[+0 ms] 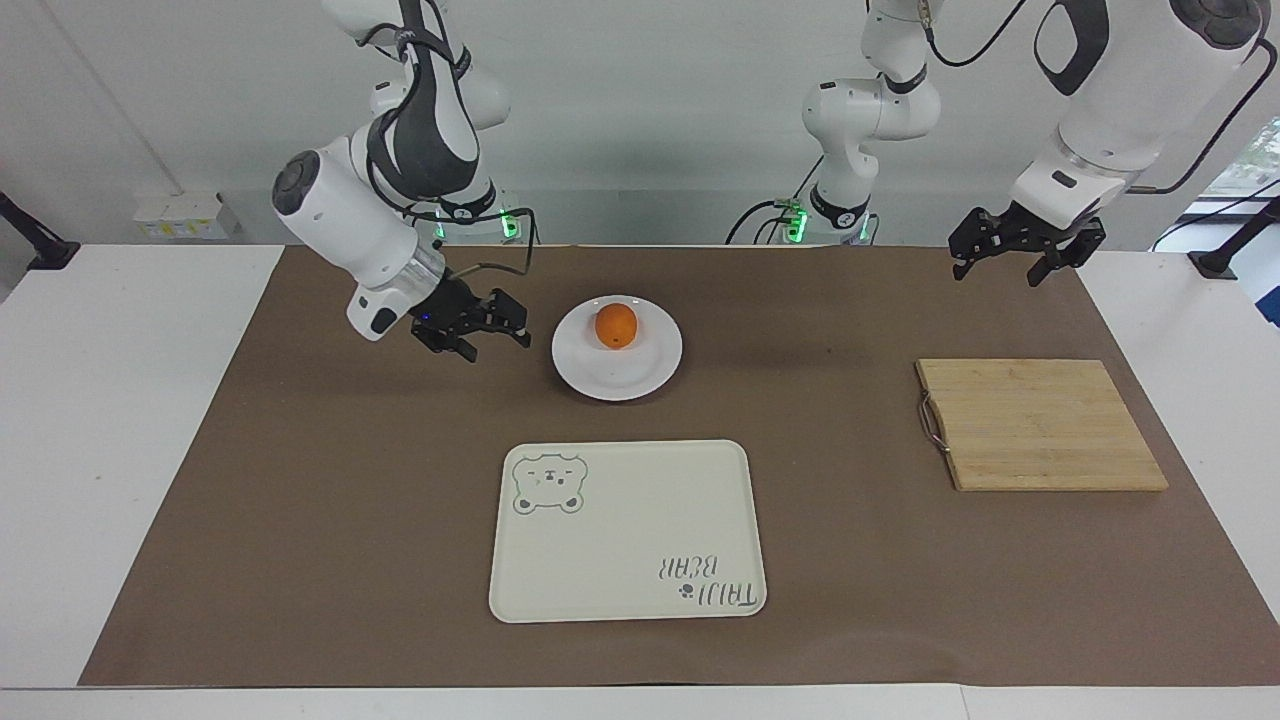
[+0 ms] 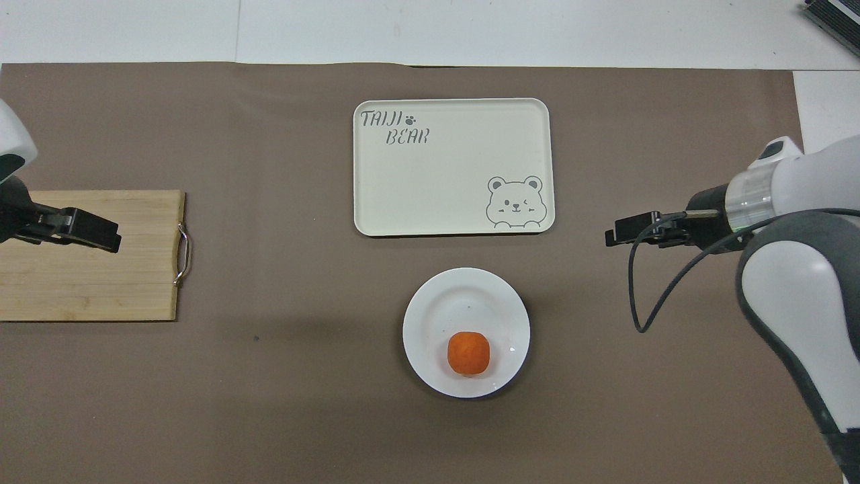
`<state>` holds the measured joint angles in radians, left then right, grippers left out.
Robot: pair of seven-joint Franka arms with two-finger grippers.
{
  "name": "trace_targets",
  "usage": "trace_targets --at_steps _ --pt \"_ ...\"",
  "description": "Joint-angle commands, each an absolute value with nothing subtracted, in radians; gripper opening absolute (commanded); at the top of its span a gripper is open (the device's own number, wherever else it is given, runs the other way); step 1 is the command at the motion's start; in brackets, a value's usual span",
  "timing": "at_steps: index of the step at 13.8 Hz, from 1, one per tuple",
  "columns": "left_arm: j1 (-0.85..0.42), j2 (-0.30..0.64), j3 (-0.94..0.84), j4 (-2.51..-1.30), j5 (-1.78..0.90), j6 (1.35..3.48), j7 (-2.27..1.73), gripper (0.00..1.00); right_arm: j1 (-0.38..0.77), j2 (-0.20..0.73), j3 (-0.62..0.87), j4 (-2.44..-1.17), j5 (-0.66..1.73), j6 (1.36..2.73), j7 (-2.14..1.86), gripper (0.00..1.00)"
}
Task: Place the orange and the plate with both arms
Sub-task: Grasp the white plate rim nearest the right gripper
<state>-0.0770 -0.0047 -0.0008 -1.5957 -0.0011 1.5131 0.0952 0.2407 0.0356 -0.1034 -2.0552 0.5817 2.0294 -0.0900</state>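
The orange point(image 1: 616, 325) sits on the white plate point(image 1: 622, 384), on the part of the plate nearer the robots. Both also show in the overhead view: the orange point(image 2: 468, 353) and the plate point(image 2: 463, 296). My right gripper point(image 1: 497, 347) is open and empty, raised over the brown mat beside the plate, toward the right arm's end of the table. It is apart from the plate, and it also shows in the overhead view point(image 2: 615, 235). My left gripper point(image 1: 997, 275) is open and empty, raised over the cutting board point(image 2: 101, 289), as the overhead view point(image 2: 111, 238) shows.
A cream tray point(image 1: 625, 530) with a bear drawing lies farther from the robots than the plate. A bamboo cutting board point(image 1: 1040, 425) with a metal handle lies toward the left arm's end. A brown mat point(image 1: 300, 480) covers the table.
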Motion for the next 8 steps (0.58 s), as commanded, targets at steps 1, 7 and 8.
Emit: trace_targets --at_steps 1,7,8 --pt "-0.069 0.006 -0.005 -1.568 0.002 1.509 0.088 1.0 0.241 0.008 -0.104 -2.199 0.743 2.127 -0.228 1.0" --pt "-0.069 -0.021 -0.003 -1.566 -0.002 1.542 0.069 1.0 0.297 0.008 -0.106 -2.371 0.966 2.196 -0.339 1.0" --pt "-0.069 -0.021 -0.003 -1.568 -0.006 1.549 0.069 1.0 0.301 0.018 -0.106 -2.394 0.989 2.227 -0.382 1.0"
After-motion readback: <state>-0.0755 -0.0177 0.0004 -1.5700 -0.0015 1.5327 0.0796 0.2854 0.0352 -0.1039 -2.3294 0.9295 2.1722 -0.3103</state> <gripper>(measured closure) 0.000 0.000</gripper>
